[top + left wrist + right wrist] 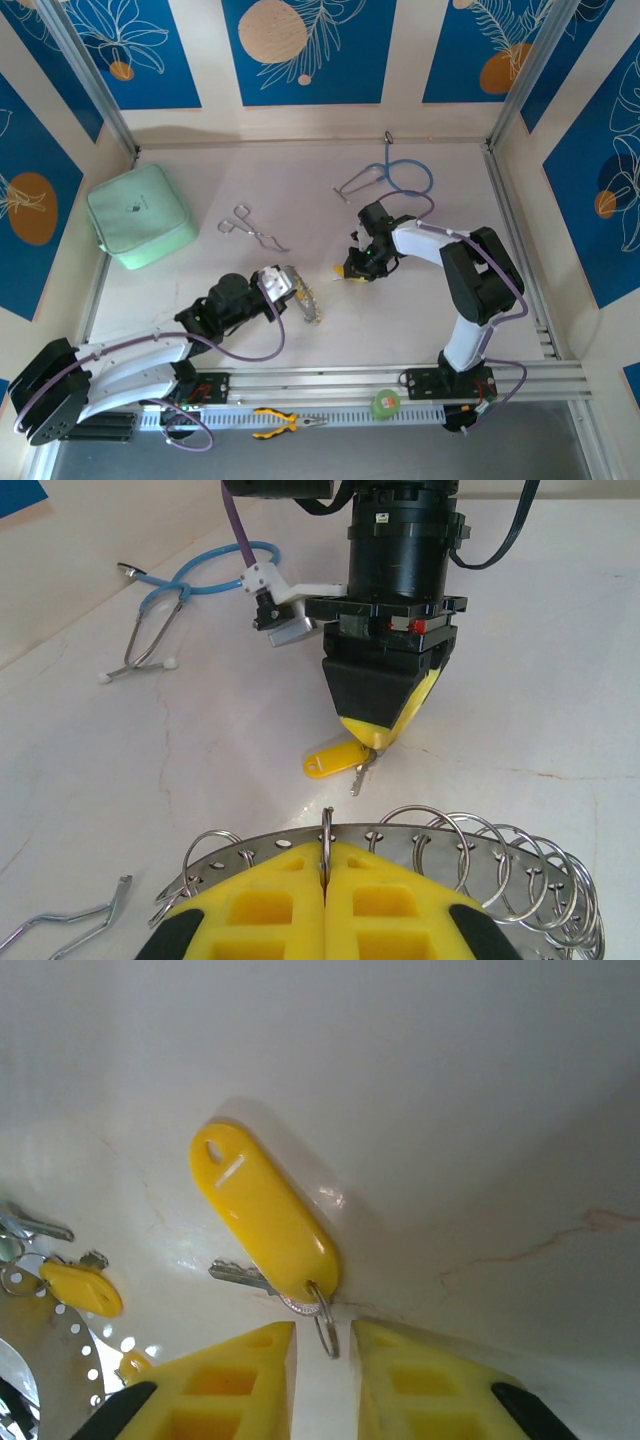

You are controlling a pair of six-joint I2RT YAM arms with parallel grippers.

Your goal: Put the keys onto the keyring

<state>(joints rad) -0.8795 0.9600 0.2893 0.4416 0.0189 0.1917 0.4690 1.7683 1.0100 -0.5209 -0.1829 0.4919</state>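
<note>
The left end effector [325, 868] is clenched on the keyring [270, 842]. Its yellow fingers [260, 910] are pressed together over the inner edge of the perforated metal band, and one small split ring stands upright in the seam between them. Wire loops fringe the band's far rim.

The right end effector [322, 1345] is just beyond the keyring, pointing down at the counter [300, 190]. Its jaws are narrowly parted, released rather than pinching. The thin ring of a key with a yellow head [265, 1215] sits in the gap between them, with no pad visibly touching it. This key lies flat on the counter, just beyond the keyring and apart from it, with its silver blade partly hidden under the yellow head.

A second yellow key [80, 1290] hangs from the keyring's band.

Further from the keyring, forceps [250, 232] lie to its far left. A blue-tubed stethoscope [431, 180] is well beyond it, and a green pouch [140, 215] sits well to its left.
</note>
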